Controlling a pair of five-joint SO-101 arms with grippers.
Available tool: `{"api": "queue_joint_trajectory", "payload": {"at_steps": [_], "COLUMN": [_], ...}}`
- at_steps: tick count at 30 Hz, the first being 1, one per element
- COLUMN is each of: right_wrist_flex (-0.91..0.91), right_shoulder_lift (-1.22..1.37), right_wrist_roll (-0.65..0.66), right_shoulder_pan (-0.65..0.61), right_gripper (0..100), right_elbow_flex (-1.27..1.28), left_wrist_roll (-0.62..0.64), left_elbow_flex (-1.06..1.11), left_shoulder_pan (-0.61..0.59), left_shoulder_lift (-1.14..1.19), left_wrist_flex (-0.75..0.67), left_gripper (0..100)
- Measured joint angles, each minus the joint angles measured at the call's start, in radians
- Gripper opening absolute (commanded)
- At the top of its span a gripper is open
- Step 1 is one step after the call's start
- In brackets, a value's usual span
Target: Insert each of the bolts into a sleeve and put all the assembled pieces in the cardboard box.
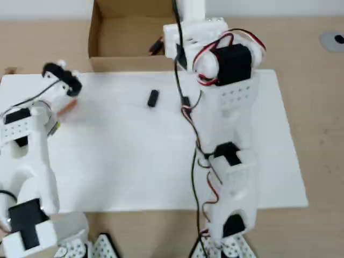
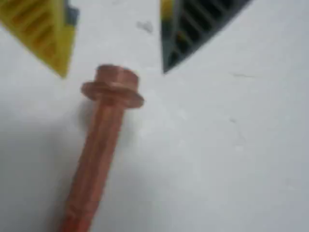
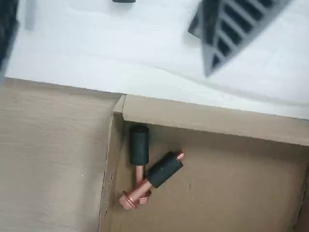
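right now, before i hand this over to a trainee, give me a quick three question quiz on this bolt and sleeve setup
1. True or false: the copper bolt lies on the white sheet between the open fingers of the left gripper, not clamped.
2. How many assembled pieces lie in the cardboard box? A. none B. two C. four
3. In the high view, which loose part lies alone on the sheet, a little in front of the box?

Key: 1. True. 2. B. 3. The black sleeve.
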Motion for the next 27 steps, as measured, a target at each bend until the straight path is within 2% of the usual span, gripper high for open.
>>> {"api": "queue_joint_trajectory", "payload": {"at_steps": [8,10,12,16,23,25,27], "right_wrist_flex": [0.0,0.0,0.0,0.0,0.0,0.0,0.0], "right_shoulder_lift": [0.0,0.0,0.0,0.0,0.0,0.0,0.0], "right_wrist_roll": [0.0,0.0,0.0,0.0,0.0,0.0,0.0], "right_shoulder_pan": [0.0,0.0,0.0,0.0,0.0,0.0,0.0], "right_gripper": [30.3,30.3,30.3,30.3,30.3,30.3,30.3], "right_elbow_flex": [0.0,0.0,0.0,0.0,0.0,0.0,0.0], "left_wrist_roll": [0.058,0.115,0.235,0.637,1.57,1.765,1.883], "left_elbow_flex": [0.071,0.071,0.071,0.04,0.02,0.008,0.005], "left_shoulder_pan": [0.006,0.008,0.009,0.009,-0.038,-0.038,-0.038], "left_shoulder_lift": [-0.002,-0.002,-0.002,-0.002,-0.005,-0.005,-0.005], "left_wrist_flex": [-0.046,-0.054,-0.075,-0.094,-0.071,-0.038,-0.025], "left_gripper": [22,22,22,22,22,22,22]}}
